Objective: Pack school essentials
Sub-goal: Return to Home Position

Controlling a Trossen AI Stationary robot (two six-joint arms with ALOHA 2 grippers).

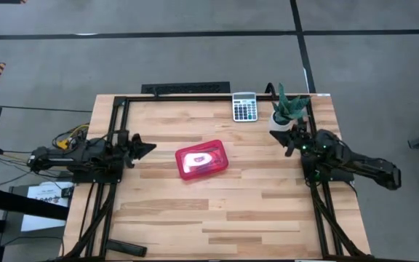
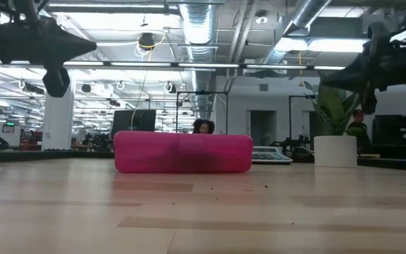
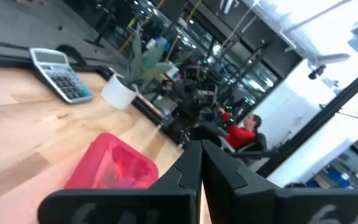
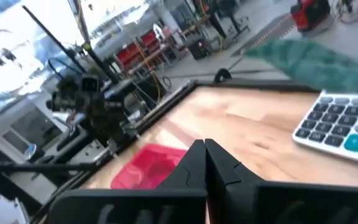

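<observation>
Checking clearance, you have the case (image 1: pixel 202 161) lying crosswise on the surface (image 1: pixel 268 211), nearer left claw (image 1: pixel 149 148) than right claw (image 1: pixel 290 145); both pinched closed, empty.

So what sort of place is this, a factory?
Probably a big open robotics lab or workshop rather than a production line: exposed ceiling ducts, a bare concrete floor, and a left arm and right arm mounted at one wooden table.
</observation>
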